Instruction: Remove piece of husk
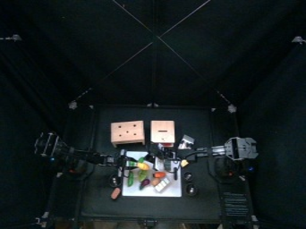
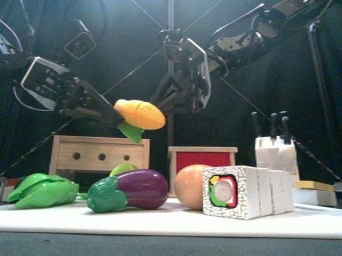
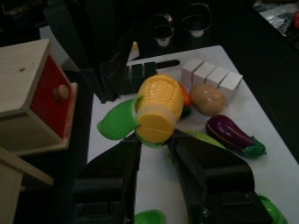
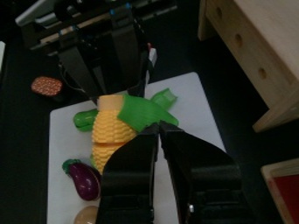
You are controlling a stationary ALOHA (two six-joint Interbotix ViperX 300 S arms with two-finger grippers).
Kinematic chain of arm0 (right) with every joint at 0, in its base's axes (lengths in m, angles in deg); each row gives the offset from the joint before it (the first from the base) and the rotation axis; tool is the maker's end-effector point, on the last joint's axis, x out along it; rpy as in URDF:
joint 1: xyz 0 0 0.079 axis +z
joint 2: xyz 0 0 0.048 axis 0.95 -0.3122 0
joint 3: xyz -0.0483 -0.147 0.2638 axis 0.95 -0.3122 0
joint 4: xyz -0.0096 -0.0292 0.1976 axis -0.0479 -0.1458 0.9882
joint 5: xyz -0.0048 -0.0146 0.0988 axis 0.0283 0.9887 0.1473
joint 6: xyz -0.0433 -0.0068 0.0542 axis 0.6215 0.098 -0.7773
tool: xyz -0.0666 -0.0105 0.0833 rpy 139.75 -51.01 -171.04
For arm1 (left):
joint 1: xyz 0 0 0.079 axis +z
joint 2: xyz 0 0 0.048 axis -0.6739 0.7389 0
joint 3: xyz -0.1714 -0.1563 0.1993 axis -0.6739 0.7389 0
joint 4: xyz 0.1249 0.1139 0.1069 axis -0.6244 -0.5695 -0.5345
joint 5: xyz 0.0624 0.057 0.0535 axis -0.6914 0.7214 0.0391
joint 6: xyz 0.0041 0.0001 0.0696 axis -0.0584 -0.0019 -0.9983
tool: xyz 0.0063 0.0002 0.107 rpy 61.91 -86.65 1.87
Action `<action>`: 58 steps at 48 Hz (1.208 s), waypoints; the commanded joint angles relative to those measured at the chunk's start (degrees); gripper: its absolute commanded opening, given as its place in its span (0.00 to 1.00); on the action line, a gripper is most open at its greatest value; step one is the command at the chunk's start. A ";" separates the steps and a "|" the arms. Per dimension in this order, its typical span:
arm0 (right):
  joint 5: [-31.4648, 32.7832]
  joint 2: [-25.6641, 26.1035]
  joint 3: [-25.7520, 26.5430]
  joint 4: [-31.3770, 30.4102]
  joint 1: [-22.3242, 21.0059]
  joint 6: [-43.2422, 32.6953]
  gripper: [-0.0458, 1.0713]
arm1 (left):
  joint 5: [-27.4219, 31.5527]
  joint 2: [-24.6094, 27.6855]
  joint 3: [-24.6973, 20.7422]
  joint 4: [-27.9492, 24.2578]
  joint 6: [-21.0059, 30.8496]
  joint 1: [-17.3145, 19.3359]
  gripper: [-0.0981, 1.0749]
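A yellow corn cob (image 2: pixel 142 113) hangs in the air above the white board, and my left gripper (image 3: pixel 158 142) is shut on its lower end. A green piece of husk (image 4: pixel 146 112) clings to one side of the cob and hangs under it in the front view (image 2: pixel 130 130). My right gripper (image 4: pixel 158 133) comes down from above beside the cob (image 2: pixel 182 98), its tips at the edge of the husk. Whether it grips the husk does not show.
On the white board (image 2: pixel 174 222) lie a green pepper (image 2: pixel 40 190), an eggplant (image 2: pixel 140 188), a peach-coloured ball (image 2: pixel 194 183) and a sushi block (image 2: pixel 247 192). Behind stand a wooden box (image 2: pixel 100 155), a red-fronted box (image 2: pixel 201 155) and a knife block (image 2: pixel 277 155).
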 commanded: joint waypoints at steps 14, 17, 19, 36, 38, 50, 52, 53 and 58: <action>-0.79 3.08 -0.26 -0.97 0.35 0.53 0.73 | -0.18 -0.35 -0.97 -10.28 -1.32 0.00 0.66; -0.62 3.08 -0.35 -1.49 0.53 0.53 0.75 | 0.00 -0.44 -1.05 -10.20 -1.41 0.09 0.66; -0.62 3.16 -0.44 -1.76 0.62 0.53 0.76 | 0.00 -0.35 -1.05 -10.37 -1.58 0.09 0.66; -0.79 4.04 -0.18 -3.87 3.08 0.53 0.78 | 1.58 -0.44 -0.97 -12.22 -10.72 0.09 0.66; -0.79 3.96 0.00 -3.87 3.08 0.53 0.78 | 1.58 -0.44 -1.14 -11.78 -11.43 0.18 0.66; 2.11 2.46 0.70 -10.99 4.92 0.53 0.78 | 1.67 -0.44 -1.32 -10.11 -13.01 0.09 0.66; 3.60 2.46 0.70 -14.15 5.54 0.09 0.78 | 1.58 -0.44 -1.32 -10.11 -13.01 0.18 0.66; 4.22 2.46 0.79 -15.29 5.71 0.00 0.78 | 1.58 -0.44 -1.32 -10.11 -13.01 0.09 0.66; 5.71 2.29 1.49 -18.90 6.33 -0.09 0.78 | 1.58 -0.44 -1.41 -10.11 -13.01 0.09 0.66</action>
